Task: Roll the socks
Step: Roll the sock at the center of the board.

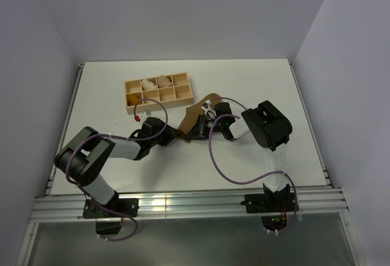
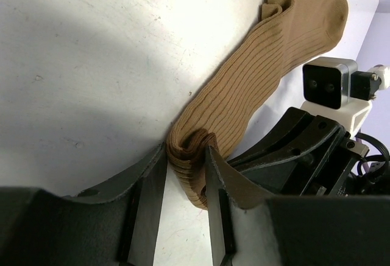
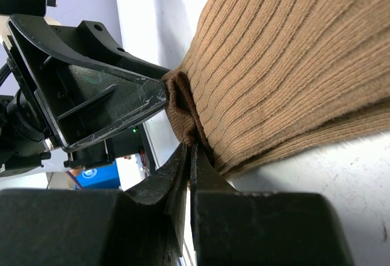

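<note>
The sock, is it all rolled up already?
No, only one end of the sock is bunched in the left gripper; the rest lies unrolled on the table.

A sock point(image 1: 194, 115) lies on the bench point(image 1: 262, 83) near its middle, slanting from a near-left end to a far-right end. Just left of the sock's far end stands a compartment tray point(image 1: 127, 94), two rows of four. Bundles point(image 1: 149, 84) sit in the second and third compartments from the left in the far row, and a small item point(image 1: 133, 99) sits in the near-left compartment. The left pincer point(image 1: 177, 134) is at the left of the sock's near end, with the bunched fabric between its fingers. The right pincer point(image 1: 202, 127) is at the right of that end, its tips on the same bunch, just beside the left one.
</note>
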Robot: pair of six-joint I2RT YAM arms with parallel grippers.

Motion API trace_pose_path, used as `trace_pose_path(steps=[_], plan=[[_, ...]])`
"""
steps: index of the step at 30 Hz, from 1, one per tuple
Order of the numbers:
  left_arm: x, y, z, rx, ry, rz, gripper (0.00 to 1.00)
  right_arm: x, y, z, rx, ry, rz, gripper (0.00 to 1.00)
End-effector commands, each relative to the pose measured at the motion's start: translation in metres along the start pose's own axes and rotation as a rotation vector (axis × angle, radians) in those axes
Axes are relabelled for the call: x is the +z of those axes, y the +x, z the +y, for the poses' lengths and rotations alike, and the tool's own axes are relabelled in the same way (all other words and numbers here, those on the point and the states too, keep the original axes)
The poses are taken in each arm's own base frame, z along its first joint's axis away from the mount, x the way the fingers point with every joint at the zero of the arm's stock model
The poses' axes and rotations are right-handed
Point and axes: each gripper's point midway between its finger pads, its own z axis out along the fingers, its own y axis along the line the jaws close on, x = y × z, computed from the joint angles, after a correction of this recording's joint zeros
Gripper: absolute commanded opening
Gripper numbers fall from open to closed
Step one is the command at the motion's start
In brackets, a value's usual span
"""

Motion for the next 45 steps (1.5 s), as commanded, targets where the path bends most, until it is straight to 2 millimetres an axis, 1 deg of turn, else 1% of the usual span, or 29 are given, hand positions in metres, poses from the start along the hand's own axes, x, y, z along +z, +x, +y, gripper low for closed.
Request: trace_pose_path(steps=[1,6,7,9,12,13,15,16,18,20,21,23,24,25,26,27,28,29,31,32,34,35,37,38,39,40,41,44,45], plan=[[0.001,0.01,0.036,0.007,-0.103,0.031,0.38,0.001,0.006,-0.02,0.039,0.046,-0.006,0.04],[0.002,0.01,0.04,0.008,-0.118,0.031,0.27,0.0,0.006,-0.021,0.037,0.05,-0.009,0.04],[0.003,0.009,0.04,0.011,-0.121,0.027,0.2,0.0,0.005,-0.021,0.031,0.054,-0.013,0.05],[0.003,0.008,0.041,0.02,-0.132,0.021,0.14,-0.001,0.005,-0.021,0.026,0.062,-0.017,0.06],[0.002,0.005,0.039,0.037,-0.14,0.013,0.04,-0.004,0.003,-0.019,0.002,0.074,-0.032,0.15],[0.002,0.005,0.04,0.042,-0.146,0.012,0.0,-0.005,0.003,-0.019,-0.015,0.083,-0.034,0.21],[0.001,0.002,0.038,0.055,-0.15,0.005,0.0,-0.009,-0.001,-0.016,-0.033,0.107,-0.051,0.27],[0.001,0.001,0.038,0.061,-0.151,0.001,0.01,-0.011,-0.001,-0.016,-0.064,0.119,-0.055,0.32],[0.0,-0.002,0.034,0.081,-0.15,-0.006,0.0,-0.019,-0.006,-0.01,-0.099,0.149,-0.088,0.37],[-0.002,-0.003,0.036,0.101,-0.174,-0.005,0.0,-0.026,-0.007,-0.008,-0.154,0.173,-0.11,0.42],[-0.001,-0.006,0.029,0.123,-0.165,-0.008,0.0,-0.032,-0.014,0.006,-0.207,0.171,-0.149,0.43],[-0.003,-0.007,0.033,0.162,-0.203,0.0,0.0,-0.041,-0.011,0.01,-0.305,0.204,-0.16,0.48],[-0.003,-0.009,0.025,0.172,-0.194,-0.002,0.0,-0.051,-0.024,0.019,-0.37,0.256,-0.231,0.5],[-0.005,-0.008,0.03,0.182,-0.221,0.007,0.0,-0.051,-0.024,0.025,-0.484,0.286,-0.23,0.53],[-0.006,-0.009,0.028,0.202,-0.217,0.011,0.0,-0.055,-0.02,0.021,-0.522,0.345,-0.221,0.55],[-0.007,-0.01,0.023,0.212,-0.211,0.013,0.0,-0.061,-0.023,0.034,-0.594,0.368,-0.248,0.56],[-0.007,-0.009,0.022,0.219,-0.214,0.018,0.0,-0.066,-0.03,0.031,-0.701,0.45,-0.272,0.59],[-0.009,-0.008,0.025,0.236,-0.23,0.032,0.0,-0.06,-0.019,0.037,-0.77,0.47,-0.247,0.61],[-0.01,-0.009,0.023,0.249,-0.243,0.038,0.0,-0.061,-0.02,0.043,-0.908,0.545,-0.265,0.62],[-0.01,-0.008,0.025,0.262,-0.252,0.047,0.0,-0.053,-0.009,0.047,-0.97,0.549,-0.248,0.63],[-0.011,-0.007,0.021,0.267,-0.246,0.063,0.0,-0.053,-0.01,0.045,-1.094,0.63,-0.258,0.63],[-0.013,-0.005,0.028,0.276,-0.269,0.079,0.0,-0.045,-0.001,0.052,-1.151,0.635,-0.256,0.63],[-0.014,-0.004,0.028,0.277,-0.274,0.101,0.0,-0.038,0.005,0.055,-1.243,0.658,-0.249,0.63],[-0.015,-0.003,0.029,0.286,-0.275,0.107,0.0,-0.036,0.003,0.057,-1.269,0.683,-0.275,0.63],[-0.016,-0.004,0.029,0.286,-0.279,0.11,0.0,-0.029,0.011,0.06,-1.302,0.672,-0.266,0.63],[-0.016,-0.004,0.029,0.286,-0.281,0.117,0.0,-0.026,0.011,0.062,-1.332,0.678,-0.27,0.63],[-0.016,-0.004,0.029,0.293,-0.278,0.121,0.0,-0.022,0.011,0.057,-1.347,0.694,-0.258,0.63],[-0.018,-0.005,0.027,0.301,-0.276,0.133,0.0,-0.013,0.013,0.06,-1.42,0.724,-0.241,0.63],[-0.017,-0.006,0.025,0.303,-0.273,0.133,0.0,-0.008,0.016,0.055,-1.447,0.737,-0.213,0.63]])
